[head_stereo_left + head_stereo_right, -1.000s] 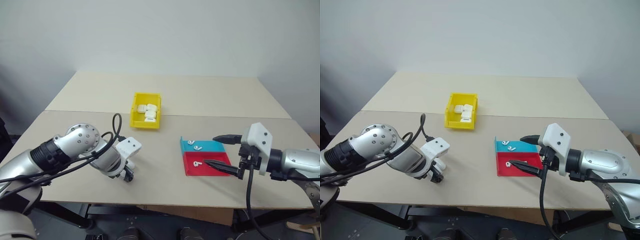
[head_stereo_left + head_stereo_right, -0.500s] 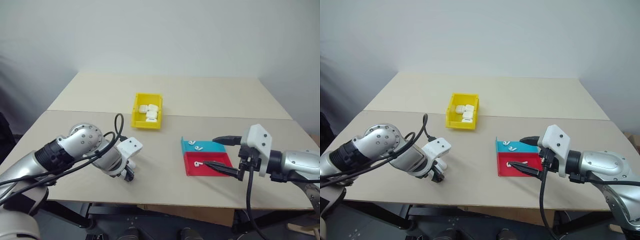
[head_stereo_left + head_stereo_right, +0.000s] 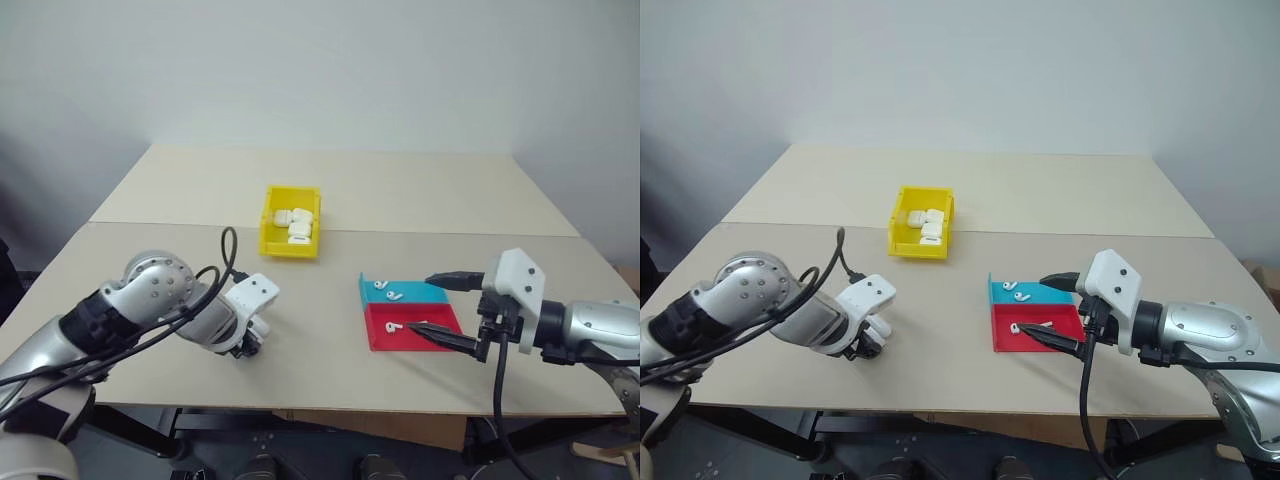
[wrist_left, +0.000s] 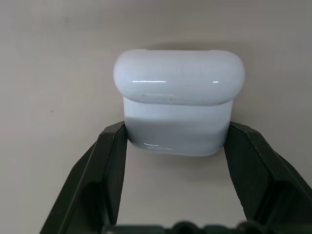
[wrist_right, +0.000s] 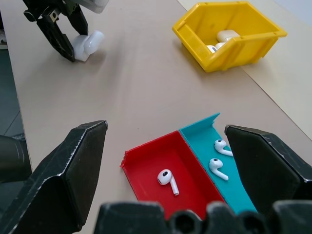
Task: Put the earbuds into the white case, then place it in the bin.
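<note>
Partly hidden in the head views, the white case (image 4: 179, 112) is covered there by the left gripper (image 3: 250, 343), which points steeply down at the desk (image 3: 330, 190) near its front edge, left of centre. From the left wrist view the hold is made plain: both black fingers (image 4: 109, 168) are pressed against the sides of the case's lower half, with the rounded lid closed above them and the case resting on the desk top. From the right wrist view the same gripper is seen far off, closed on the case on the bare desk surface. The right gripper (image 3: 1048, 308) is held spread wide with nothing between its fingers, hovering just over the right edge of the red-and-teal tray (image 5: 146, 165), toward the desk's front right. Four earbuds (image 5: 167, 179) lie in the tray, two in the red half and two in the teal half; their stems are made out clearly only from the right wrist view. The bin (image 3: 292, 222) stands near the middle of the desk, behind and well apart from the case. White items (image 5: 227, 35) lie inside it, partly hidden by its walls; what they are cannot be told for certain.
</note>
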Controlling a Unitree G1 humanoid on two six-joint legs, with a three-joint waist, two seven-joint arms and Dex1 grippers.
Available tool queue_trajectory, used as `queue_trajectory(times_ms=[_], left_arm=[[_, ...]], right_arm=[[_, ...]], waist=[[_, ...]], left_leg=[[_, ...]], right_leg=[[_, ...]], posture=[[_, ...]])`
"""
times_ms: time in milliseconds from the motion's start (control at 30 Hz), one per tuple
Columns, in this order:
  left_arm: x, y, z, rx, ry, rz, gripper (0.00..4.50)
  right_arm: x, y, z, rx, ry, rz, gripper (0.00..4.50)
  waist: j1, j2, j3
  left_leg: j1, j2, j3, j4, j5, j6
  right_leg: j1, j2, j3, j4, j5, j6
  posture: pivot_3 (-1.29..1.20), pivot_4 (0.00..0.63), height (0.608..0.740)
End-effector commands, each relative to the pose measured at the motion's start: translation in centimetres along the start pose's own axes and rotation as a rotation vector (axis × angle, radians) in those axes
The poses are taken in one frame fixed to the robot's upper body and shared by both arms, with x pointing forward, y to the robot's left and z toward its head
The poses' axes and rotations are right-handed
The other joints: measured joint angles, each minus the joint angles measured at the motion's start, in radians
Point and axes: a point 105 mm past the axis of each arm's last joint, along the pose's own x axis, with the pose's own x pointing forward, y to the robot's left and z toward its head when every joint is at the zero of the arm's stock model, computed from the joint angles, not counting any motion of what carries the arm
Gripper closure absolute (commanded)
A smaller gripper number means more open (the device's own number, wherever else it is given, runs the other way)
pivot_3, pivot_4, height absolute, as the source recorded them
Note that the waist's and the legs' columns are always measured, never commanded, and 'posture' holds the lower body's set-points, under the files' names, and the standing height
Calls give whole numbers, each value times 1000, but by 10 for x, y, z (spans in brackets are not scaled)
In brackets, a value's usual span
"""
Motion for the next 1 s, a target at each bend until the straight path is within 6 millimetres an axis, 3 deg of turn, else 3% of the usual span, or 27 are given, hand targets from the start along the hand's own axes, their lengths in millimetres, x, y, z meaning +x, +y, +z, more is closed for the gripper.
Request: queue_trajectory(times_ms=[33, 167, 333, 500, 600, 833, 1000], left_arm=[[-25, 6, 15, 28, -181, 41, 1771], [-51, 5, 27, 91, -465, 62, 1771], [-65, 2, 42, 115, -752, 28, 1771], [-75, -9, 57, 105, -1001, -77, 1771], [-82, -23, 64, 144, -1139, -238, 1771], [-91, -38, 69, 237, -1278, -557, 1771], [-100, -47, 72, 333, -1382, -686, 1771]], right_arm=[[-3, -2, 11, -50, -30, -6, 0], [0, -3, 11, -56, -37, 5, 0], [3, -6, 11, -60, -41, 16, 0], [1, -7, 9, -69, -23, 31, 0], [2, -7, 6, -80, 12, 49, 0], [7, -10, -17, -193, 226, 135, 0], [16, -16, -31, -293, 370, 224, 0]], waist=[[0, 0, 0], [1, 0, 0], [7, 0, 0], [11, 0, 0], [10, 0, 0], [5, 0, 0], [-3, 0, 0]], left_leg=[[-1, 0, 0, 0, 0, 0], [-1, 0, 1, -1, -1, -1], [0, 0, 1, -1, -1, -3], [-1, 0, 1, -1, -1, -2], [-1, 1, 1, -1, 0, -1], [-1, 2, 2, -1, 0, 0], [-1, 2, 2, 0, 0, 0]], right_leg=[[-1, 0, 0, 0, 0, 0], [-1, 0, 0, -1, 0, 0], [-1, -1, 0, -2, 0, -1], [0, -1, -1, -3, 0, -1], [0, -1, -1, -3, 0, 0], [0, 1, -1, -2, 0, 0], [-1, 0, -1, -2, 0, 0]], posture=[[0, 150, 740], [0, 150, 740], [0, 150, 740], [0, 150, 740], [0, 150, 740], [0, 150, 740], [0, 150, 740]])
